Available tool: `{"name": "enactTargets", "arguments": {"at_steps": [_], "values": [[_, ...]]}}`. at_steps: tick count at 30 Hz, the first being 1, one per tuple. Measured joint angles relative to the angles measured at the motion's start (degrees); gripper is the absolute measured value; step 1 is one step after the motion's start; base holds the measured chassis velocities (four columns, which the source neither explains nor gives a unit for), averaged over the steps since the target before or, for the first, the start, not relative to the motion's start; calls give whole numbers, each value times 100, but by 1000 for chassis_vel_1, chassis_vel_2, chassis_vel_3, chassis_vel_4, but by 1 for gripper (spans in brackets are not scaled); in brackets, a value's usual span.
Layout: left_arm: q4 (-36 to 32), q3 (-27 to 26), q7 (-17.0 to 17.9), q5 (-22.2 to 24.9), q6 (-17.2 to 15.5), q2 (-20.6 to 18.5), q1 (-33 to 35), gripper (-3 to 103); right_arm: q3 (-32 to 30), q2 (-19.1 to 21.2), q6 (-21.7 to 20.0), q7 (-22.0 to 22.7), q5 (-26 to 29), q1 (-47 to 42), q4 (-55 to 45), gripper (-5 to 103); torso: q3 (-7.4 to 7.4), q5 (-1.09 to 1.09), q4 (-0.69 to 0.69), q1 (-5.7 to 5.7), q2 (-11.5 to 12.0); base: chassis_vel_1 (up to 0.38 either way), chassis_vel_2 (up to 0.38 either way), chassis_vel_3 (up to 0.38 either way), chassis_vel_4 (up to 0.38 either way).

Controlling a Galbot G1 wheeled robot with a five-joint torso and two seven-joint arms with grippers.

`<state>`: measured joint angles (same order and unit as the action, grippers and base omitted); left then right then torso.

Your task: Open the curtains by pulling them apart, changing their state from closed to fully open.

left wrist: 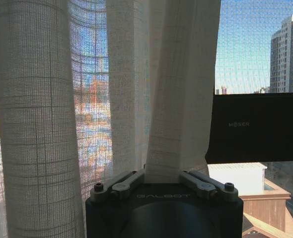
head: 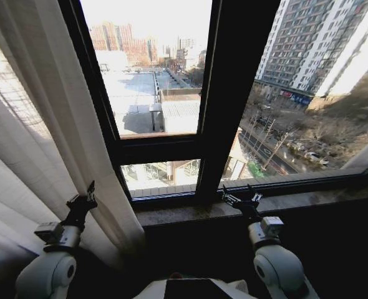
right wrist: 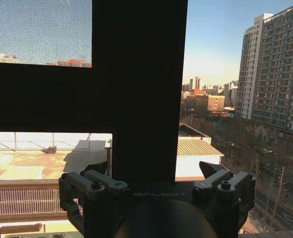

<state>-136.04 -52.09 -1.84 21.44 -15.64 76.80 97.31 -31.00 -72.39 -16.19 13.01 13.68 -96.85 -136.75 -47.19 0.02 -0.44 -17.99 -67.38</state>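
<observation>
A wide window is filling the scene ahead, its dark window frame (head: 215, 124) crossing in thick bars with a sunlit city of rooftops and tall apartment blocks lying beyond the glass, and a stone sill (head: 309, 198) running along the bottom. The curtains (head: 40, 124) are hanging bunched at the robot's left side of the window, a sheer white panel falling in long pleats and sweeping down toward the lower left, leaving the middle and right panes uncovered; a pale strip of fabric is also showing at the far right edge. The left gripper (head: 84, 202) is reaching up against the inner edge of that gathered panel, and in the left wrist view its fingers are gripping a fold of the woven cloth (left wrist: 171, 99), which is rising straight out from between them while further pleats are hanging just beside it. The right gripper (head: 240, 200) is hovering low near the sill, just right of the central upright bar, well apart from any fabric; in the right wrist view its fingers (right wrist: 213, 168) are standing spread wide with nothing between them, the dark upright (right wrist: 141, 89) lying directly ahead.
</observation>
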Motion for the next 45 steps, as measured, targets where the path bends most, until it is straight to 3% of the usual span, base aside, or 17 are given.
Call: {"name": "enactTargets", "arguments": {"at_steps": [45], "values": [[-2, -167, -139, 67, 233, 111, 168, 1, 228, -145, 20, -7, -331, -48, -73, 100, 0, 0, 0, 0, 0, 216, 212, -206, -207]]}}
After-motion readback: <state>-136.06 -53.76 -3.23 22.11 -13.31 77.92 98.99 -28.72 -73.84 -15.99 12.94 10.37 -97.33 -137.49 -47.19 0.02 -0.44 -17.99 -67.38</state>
